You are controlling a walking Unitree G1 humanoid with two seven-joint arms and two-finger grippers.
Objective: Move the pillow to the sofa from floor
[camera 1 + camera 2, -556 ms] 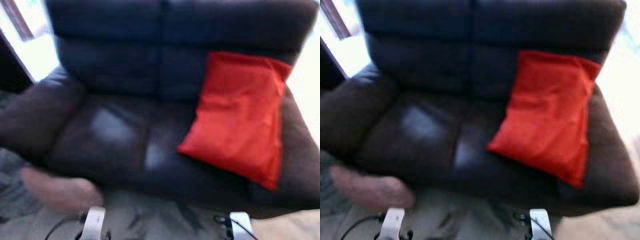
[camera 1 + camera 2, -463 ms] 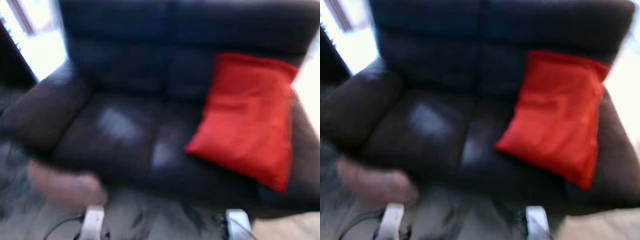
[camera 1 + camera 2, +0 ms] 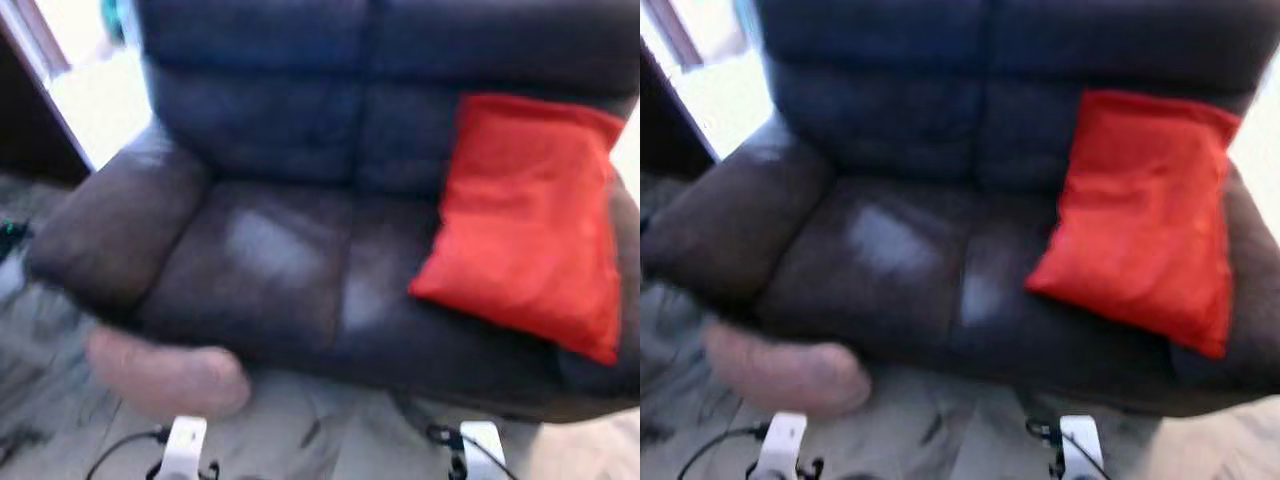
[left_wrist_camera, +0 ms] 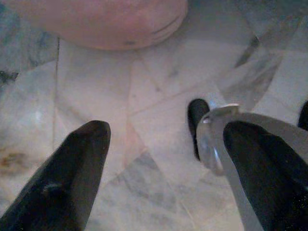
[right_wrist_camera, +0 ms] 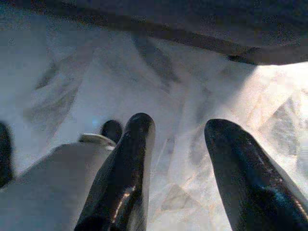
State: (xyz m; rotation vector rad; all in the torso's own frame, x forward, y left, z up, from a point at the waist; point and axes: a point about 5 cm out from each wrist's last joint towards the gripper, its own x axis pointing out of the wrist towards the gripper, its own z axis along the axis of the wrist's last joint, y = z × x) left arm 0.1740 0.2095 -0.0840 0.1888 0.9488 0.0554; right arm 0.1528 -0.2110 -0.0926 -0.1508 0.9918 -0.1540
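Nearest you, your 2 grippers hang low over the marble floor. The left gripper has its 2 black fingers spread apart with nothing between them, bare floor showing in the gap. The right gripper also has its 2 fingers parted and empty above the pale tiles. Just beyond the left fingers, 1 pink pillow lies on the floor, against the front edge of the sofa; from the left wrist you see its rounded edge ahead of the fingertips, not touching them. Beyond the right fingers the sofa's dark underside runs across. Farther on, 1 red pillow leans against the backrest on the sofa's right seat, well apart from both grippers. The head views are blurred.
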